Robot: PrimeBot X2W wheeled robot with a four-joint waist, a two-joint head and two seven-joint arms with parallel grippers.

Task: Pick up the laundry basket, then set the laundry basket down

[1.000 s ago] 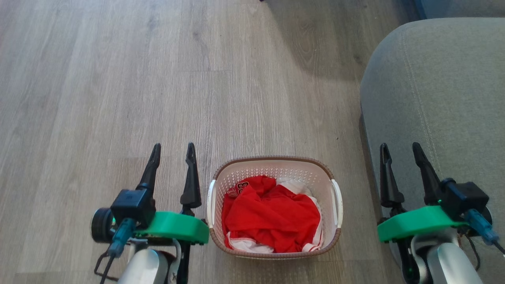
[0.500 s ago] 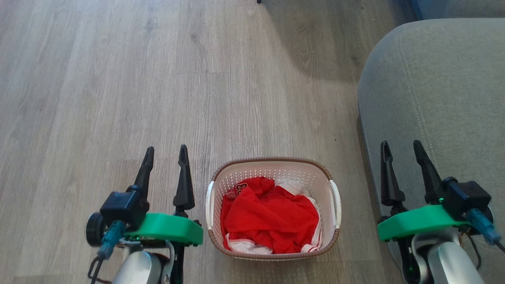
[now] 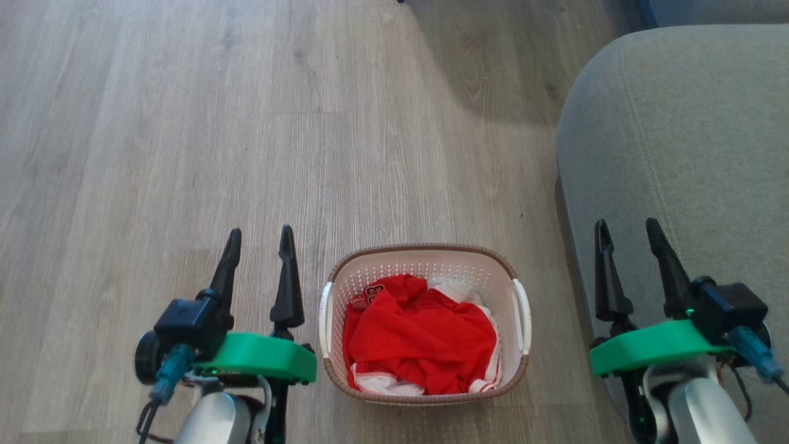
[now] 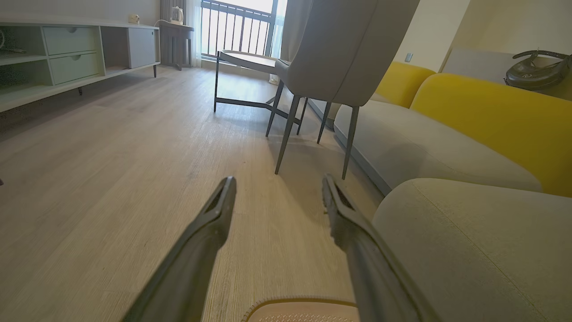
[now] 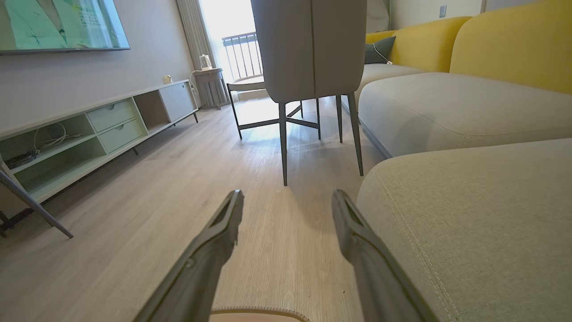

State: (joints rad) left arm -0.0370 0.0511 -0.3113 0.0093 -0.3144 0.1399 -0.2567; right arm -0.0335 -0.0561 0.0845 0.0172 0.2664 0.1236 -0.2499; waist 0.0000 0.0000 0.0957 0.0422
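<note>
The laundry basket [image 3: 425, 264] stands on the wooden floor between my two arms, white and perforated with a brown rim, and red and white clothes fill it. To its left my left gripper [image 3: 260, 237] is open and empty. At the right, over the sofa's edge, my right gripper [image 3: 627, 229] is open too and holds nothing. The basket's rim [image 4: 299, 305] peeks in at the bottom of the left wrist view, below my left gripper [image 4: 277, 190]. In the right wrist view the rim [image 5: 259, 311] shows below my right gripper [image 5: 286, 203].
A grey sofa cushion [image 3: 678, 154] fills the right side, close to the basket. Ahead stand a grey chair [image 4: 330, 58] on thin legs, a low side table [image 4: 243, 60] and a long TV cabinet [image 4: 67, 58] on the left. Bare wooden floor [image 3: 246, 123] lies ahead.
My left gripper has moved a little to the left, away from the basket. The whole head view has shifted slightly. The right gripper has kept its place.
</note>
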